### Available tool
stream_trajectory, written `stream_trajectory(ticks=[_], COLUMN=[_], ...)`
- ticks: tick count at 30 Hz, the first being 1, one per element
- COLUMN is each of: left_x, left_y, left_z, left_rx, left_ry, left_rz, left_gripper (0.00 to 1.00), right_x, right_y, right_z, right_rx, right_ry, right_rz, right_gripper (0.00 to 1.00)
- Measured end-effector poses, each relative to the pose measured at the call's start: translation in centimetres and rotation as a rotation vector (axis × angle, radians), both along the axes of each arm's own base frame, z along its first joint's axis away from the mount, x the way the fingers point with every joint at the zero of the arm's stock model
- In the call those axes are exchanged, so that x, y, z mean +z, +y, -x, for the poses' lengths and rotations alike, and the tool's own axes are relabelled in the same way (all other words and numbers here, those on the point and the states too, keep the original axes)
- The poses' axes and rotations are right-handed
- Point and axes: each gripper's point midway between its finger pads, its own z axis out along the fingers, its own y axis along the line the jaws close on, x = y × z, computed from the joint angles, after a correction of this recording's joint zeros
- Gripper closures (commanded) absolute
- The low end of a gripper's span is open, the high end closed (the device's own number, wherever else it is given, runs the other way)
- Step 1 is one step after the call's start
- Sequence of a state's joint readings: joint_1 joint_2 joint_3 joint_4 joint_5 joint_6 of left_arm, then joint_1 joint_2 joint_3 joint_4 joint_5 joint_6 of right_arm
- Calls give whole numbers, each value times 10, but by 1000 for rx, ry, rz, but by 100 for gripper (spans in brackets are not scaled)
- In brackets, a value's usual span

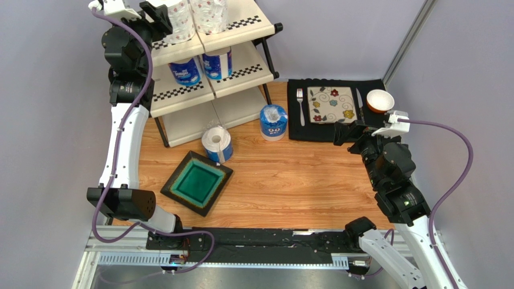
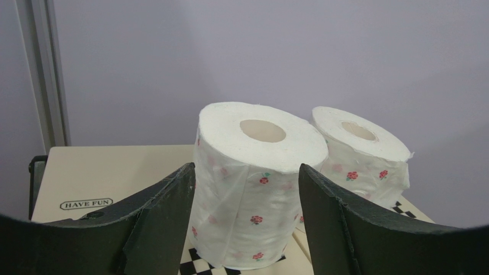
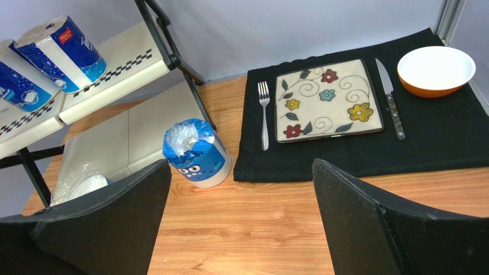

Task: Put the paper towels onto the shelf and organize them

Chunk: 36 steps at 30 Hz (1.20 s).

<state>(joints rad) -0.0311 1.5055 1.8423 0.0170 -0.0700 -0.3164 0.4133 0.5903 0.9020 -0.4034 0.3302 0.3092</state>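
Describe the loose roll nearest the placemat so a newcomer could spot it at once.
Find the black placemat at the far right of the wooden table. Just off its left edge stands a blue-wrapped roll. Unlike the other loose roll by the green plate, whose flat white top shows its core, this one is capped in crinkled plastic with cartoon eyes on its side.

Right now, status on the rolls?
Left fingers open in front of flowered roll on top shelf. Right fingers open, empty. Two rolls on table; green plate beside one.
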Motion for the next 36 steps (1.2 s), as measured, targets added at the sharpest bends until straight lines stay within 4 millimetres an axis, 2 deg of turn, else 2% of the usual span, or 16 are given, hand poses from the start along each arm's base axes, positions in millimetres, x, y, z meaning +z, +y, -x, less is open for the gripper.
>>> stream_trajectory(ticks=[5,8,11,14,16,19,21,23,26,28,29,30,33,36], left_x=[6,16,17,3,-13,-47,-65,-91,-142,-190,-208,-233,-289,-333], left_y=[-6,-12,-18,-23,-26,-30,-31,-32,-33,-35,-36,-36,-37,-37], left_z=[5,20,57,110,144,178,191,193,187,183,182,181,179,179], left_rx=[-39,-80,-125,-163,-191,-223,-232,-232,-229,-233,-233,-232,-224,-216], left_ry=[-16,-31,-50,-66,-76,-57,-40,8,118,223,259,311,431,524], left_rz=[27,49,72,94,109,130,133,137,149,167,174,183,201,215], left_gripper=[23,23,20,19,19,19,19,19,19,19,19,19,21,22], right_x=[0,-1,-4,-9,-13,-25,-36,-52,-84,-104,-110,-113,-109,-99], right_y=[2,6,11,21,30,47,60,72,86,92,94,94,94,93], right_z=[0,0,-2,-5,-8,-16,-25,-37,-49,-51,-51,-49,-46,-42], right_rx=[12,30,52,93,124,178,209,228,255,267,271,272,277,279], right_ry=[1,5,18,39,56,102,145,205,320,392,419,431,427,395], right_rz=[0,1,0,-19,-41,-85,-116,-134,-134,-129,-131,-131,-143,-157], right_gripper=[3,3,3,3,3,4,4,5,5,5,5,5,6,6])
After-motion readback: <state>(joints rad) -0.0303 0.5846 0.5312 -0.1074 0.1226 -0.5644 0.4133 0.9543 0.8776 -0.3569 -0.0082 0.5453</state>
